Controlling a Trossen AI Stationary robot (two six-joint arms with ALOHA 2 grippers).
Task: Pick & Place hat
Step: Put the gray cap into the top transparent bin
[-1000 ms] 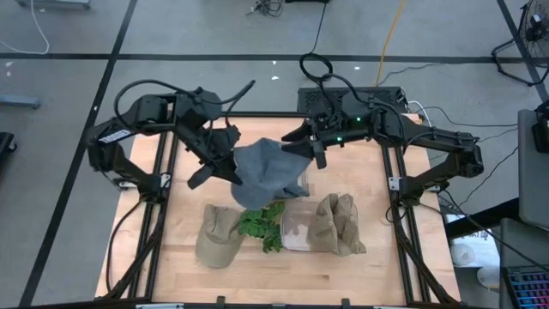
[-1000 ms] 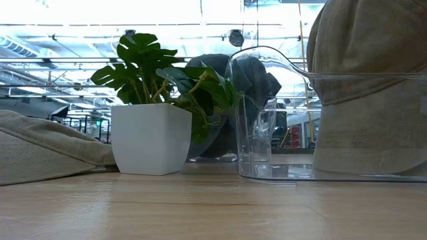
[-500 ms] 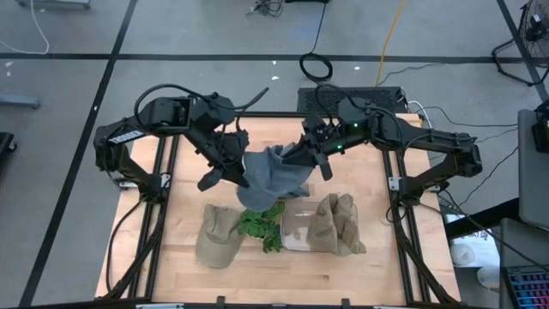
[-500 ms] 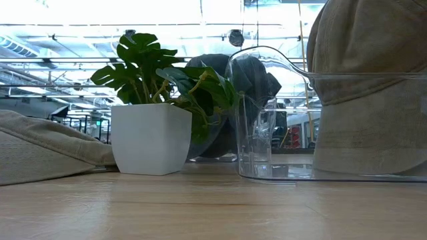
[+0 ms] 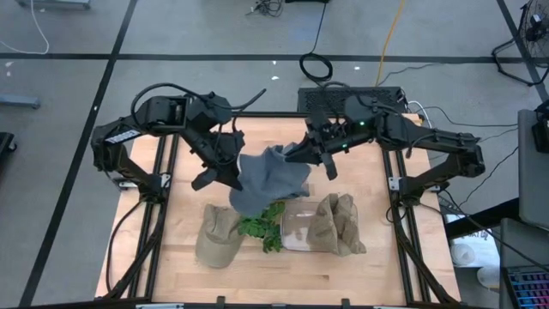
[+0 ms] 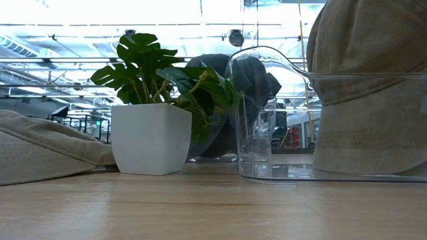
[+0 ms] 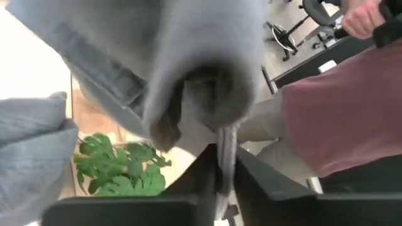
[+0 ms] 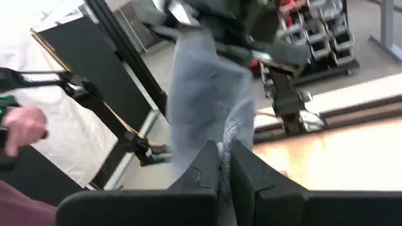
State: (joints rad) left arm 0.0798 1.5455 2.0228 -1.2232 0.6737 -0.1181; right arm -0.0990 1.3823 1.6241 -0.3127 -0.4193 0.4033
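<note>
Now both grippers carry the grey hat (image 5: pixel 270 178) above the table (image 5: pixel 377 257), over the plant (image 5: pixel 262 225).
My left gripper (image 5: pixel 233 176) and right gripper (image 5: pixel 302 154) each pinch its cloth, jaws nearly closed. I'd move the 2 together, level, so neither edge slips. 2 tan hats (image 5: pixel 216 236) and a clear bin (image 5: pixel 296 232) share the wood; a person's hand (image 8: pixel 22 125) shows in the room.

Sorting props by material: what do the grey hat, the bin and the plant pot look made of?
Grey hat: soft matte fabric, it droops in folds. Bin: clear glossy plastic, you see through it. Plant pot: smooth white, plastic or ceramic, cannot tell which.
</note>
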